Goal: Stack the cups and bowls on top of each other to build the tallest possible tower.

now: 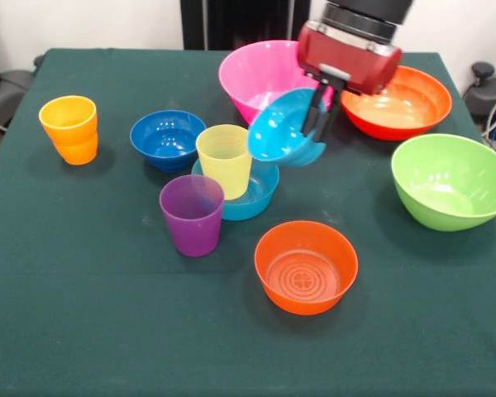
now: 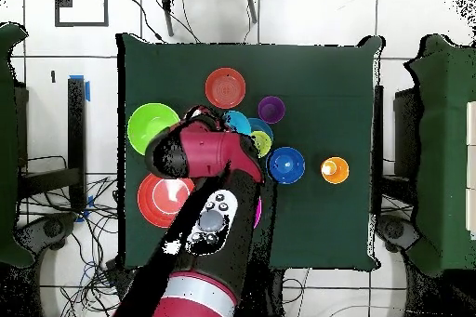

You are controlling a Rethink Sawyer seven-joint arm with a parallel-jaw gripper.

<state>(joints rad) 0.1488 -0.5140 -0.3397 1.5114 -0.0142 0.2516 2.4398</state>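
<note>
Arm (image 1: pixel 360 33): in the front view the top edge cuts it off, so we see only its red and black end.
Pink bowl (image 1: pixel 260 74): the arm's end and the tilted cyan bowl (image 1: pixel 283 128) cover its right side; from overhead we see almost nothing of it under the arm.
Mid-blue bowl (image 1: pixel 252 198): the yellow cup (image 1: pixel 225 160) standing in it hides much of its inside.
Gripper (image 1: pixel 317 124): we can see its fingertips against the cyan bowl.
Large orange-red bowl (image 2: pixel 160 200): overhead, the arm covers part of it.
</note>
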